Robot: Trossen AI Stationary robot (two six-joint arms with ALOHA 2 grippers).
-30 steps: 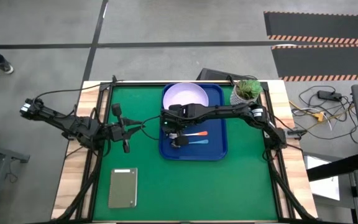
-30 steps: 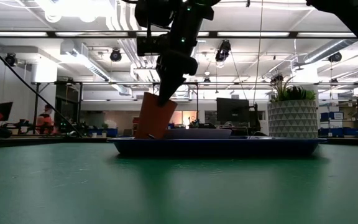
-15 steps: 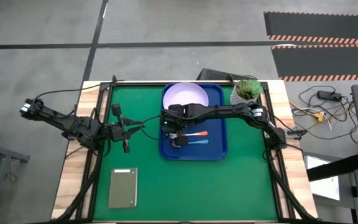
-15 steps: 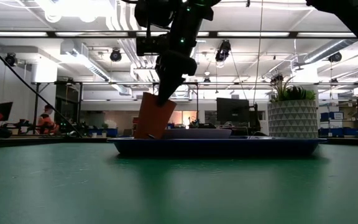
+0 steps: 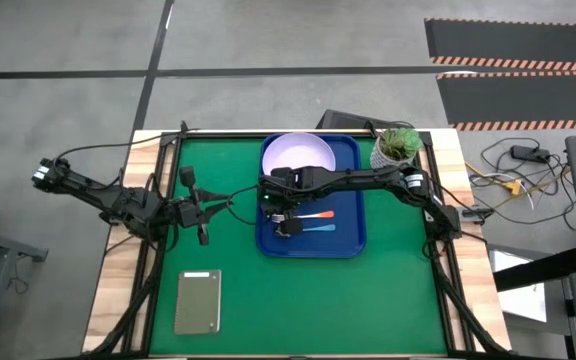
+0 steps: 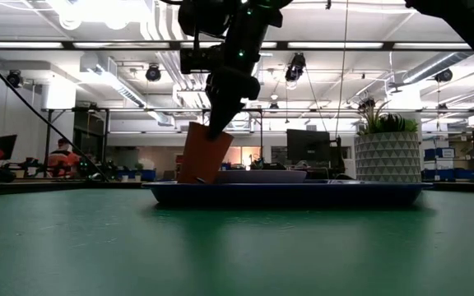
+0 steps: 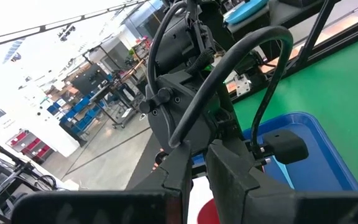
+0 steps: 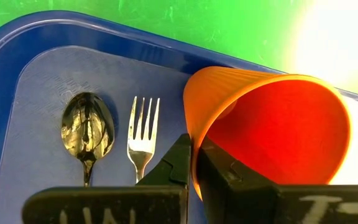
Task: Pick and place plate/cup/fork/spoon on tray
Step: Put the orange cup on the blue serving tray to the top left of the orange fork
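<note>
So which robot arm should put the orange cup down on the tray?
The right one. The right gripper already pinches the cup by its rim, tilted over the tray. The left gripper waits off the tray.

Tilted orange cup [image 8: 272, 124] over blue tray [image 8: 17, 56].

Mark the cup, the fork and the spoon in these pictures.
cup [image 8: 272, 124]: right wrist view, red inner wall.
fork [image 8: 142, 134]: right wrist view, silver tines.
spoon [image 8: 87, 130]: right wrist view, dark bowl.
</note>
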